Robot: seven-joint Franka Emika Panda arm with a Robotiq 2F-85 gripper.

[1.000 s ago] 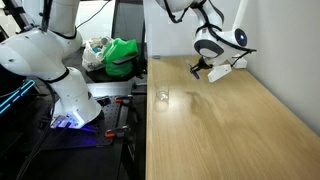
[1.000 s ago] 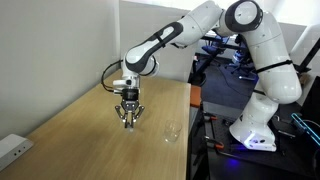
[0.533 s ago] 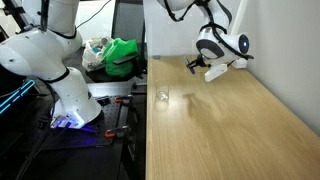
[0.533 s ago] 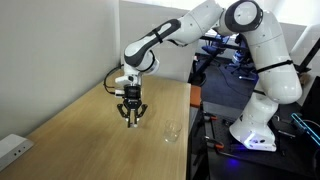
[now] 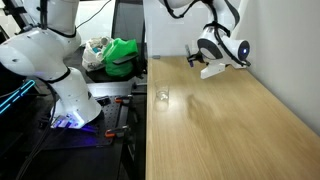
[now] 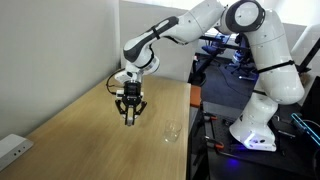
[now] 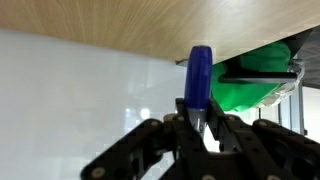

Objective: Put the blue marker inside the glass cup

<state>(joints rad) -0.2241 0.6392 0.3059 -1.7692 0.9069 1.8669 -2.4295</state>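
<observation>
My gripper (image 6: 129, 111) is shut on the blue marker (image 7: 199, 82), which sticks out between the fingers in the wrist view. In an exterior view the marker (image 6: 129, 117) hangs point down from the jaws, well above the wooden table (image 6: 95, 140). The gripper also shows in an exterior view (image 5: 196, 60) near the table's far end. The glass cup (image 6: 172, 131) stands upright on the table near its edge by the robot base, off to the side of the gripper. It also shows faintly in an exterior view (image 5: 162, 96).
A green bag (image 5: 122, 57) lies on a chair past the table's end and shows in the wrist view (image 7: 262, 78). A white wall (image 7: 80, 90) runs along the table. A white power strip (image 6: 13, 148) lies at the table's near corner. The robot base (image 6: 258, 120) stands beside the table.
The gripper has risen higher above the table with the marker in it and drifted slightly sideways. The cup has not moved.
</observation>
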